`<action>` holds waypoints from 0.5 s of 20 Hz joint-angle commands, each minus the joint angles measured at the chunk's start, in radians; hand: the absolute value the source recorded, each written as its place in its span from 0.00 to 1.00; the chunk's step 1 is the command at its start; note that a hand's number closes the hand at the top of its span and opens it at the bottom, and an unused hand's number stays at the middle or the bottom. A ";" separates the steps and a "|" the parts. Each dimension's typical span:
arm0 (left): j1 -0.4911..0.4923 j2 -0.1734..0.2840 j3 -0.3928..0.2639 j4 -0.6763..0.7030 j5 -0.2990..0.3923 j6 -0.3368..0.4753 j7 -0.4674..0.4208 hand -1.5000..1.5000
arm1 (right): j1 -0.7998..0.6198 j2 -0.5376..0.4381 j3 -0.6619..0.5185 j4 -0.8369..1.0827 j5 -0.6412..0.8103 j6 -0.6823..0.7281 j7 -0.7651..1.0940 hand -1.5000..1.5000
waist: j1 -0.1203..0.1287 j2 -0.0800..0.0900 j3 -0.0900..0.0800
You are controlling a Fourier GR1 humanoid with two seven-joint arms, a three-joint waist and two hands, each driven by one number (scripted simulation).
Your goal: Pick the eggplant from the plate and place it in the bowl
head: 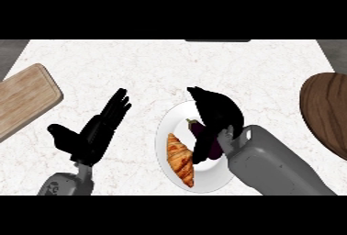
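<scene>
A white plate point(213, 181) lies right of the counter's middle. On it are a dark purple eggplant point(197, 129) and, to its left, a golden croissant point(180, 158). My right hand point(218, 110) is over the plate and covers much of the eggplant. Its fingers stretch toward the plate's far rim and its thumb lies across the eggplant's near part. The eggplant rests on the plate. The brown wooden bowl point(327, 110) sits at the right edge, partly cut off. My left hand point(95, 133) rests open at the left, fingers up.
A light wooden cutting board point(24, 98) lies tilted at the left edge. The counter's marble top point(149, 64) stretches to a dark strip at the far edge.
</scene>
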 commanded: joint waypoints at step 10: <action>0.010 -0.014 0.030 0.038 0.002 -0.033 -0.023 0.50 | -0.014 0.061 0.005 0.196 -0.016 0.134 0.131 0.00 | -0.004 0.002 0.001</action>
